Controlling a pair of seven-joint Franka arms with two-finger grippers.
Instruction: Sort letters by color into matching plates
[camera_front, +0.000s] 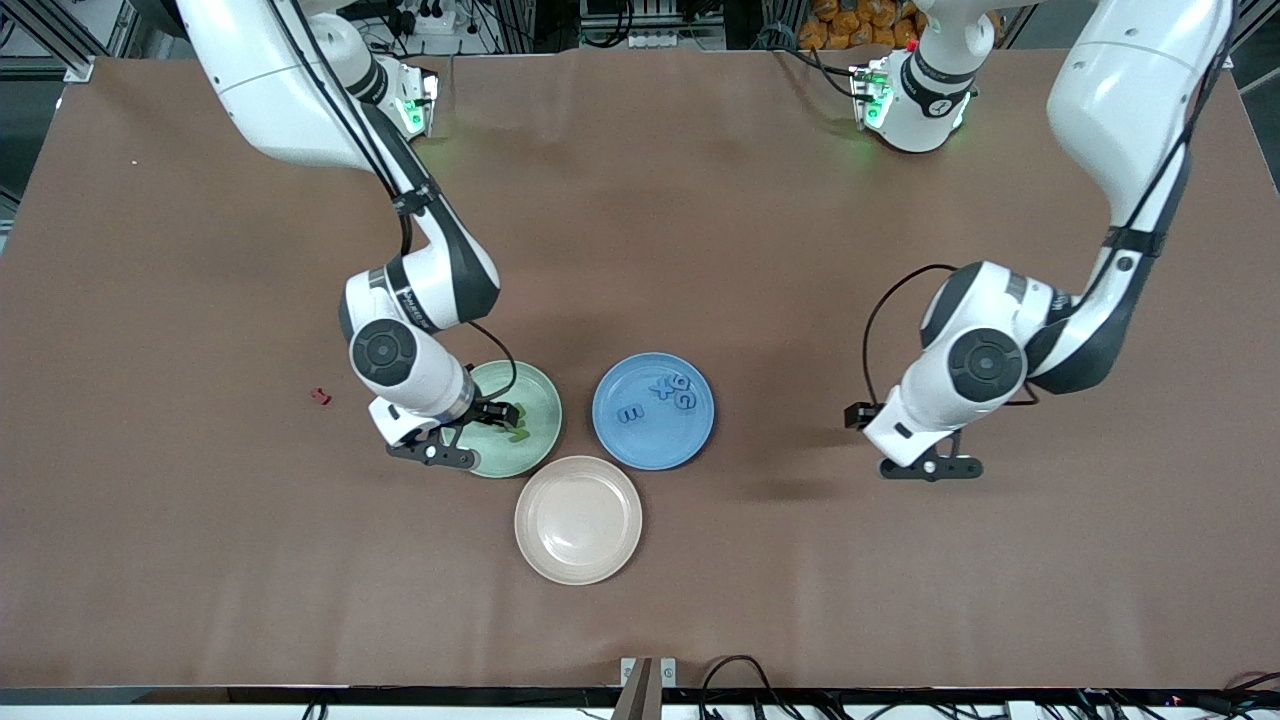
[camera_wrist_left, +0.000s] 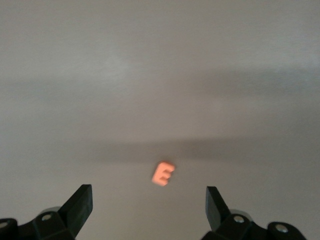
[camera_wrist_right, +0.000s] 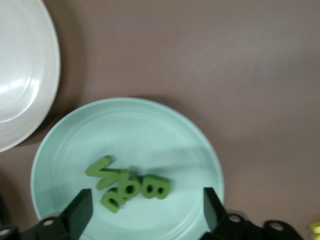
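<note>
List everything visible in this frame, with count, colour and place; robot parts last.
green plate: one, pale green, under the right gripper.
green letters: at least three, bunched in the green plate; exact count unclear.
blue plate: one, beside the green plate, toward the left arm's end.
blue letters: four, in the blue plate.
beige plate: one, nearer the camera than both other plates.
orange letter: one, on the table below the left gripper.
red piece: one, small, toward the right arm's end.
right gripper: fingers open, over the green plate.
left gripper: fingers open, over bare table.
</note>
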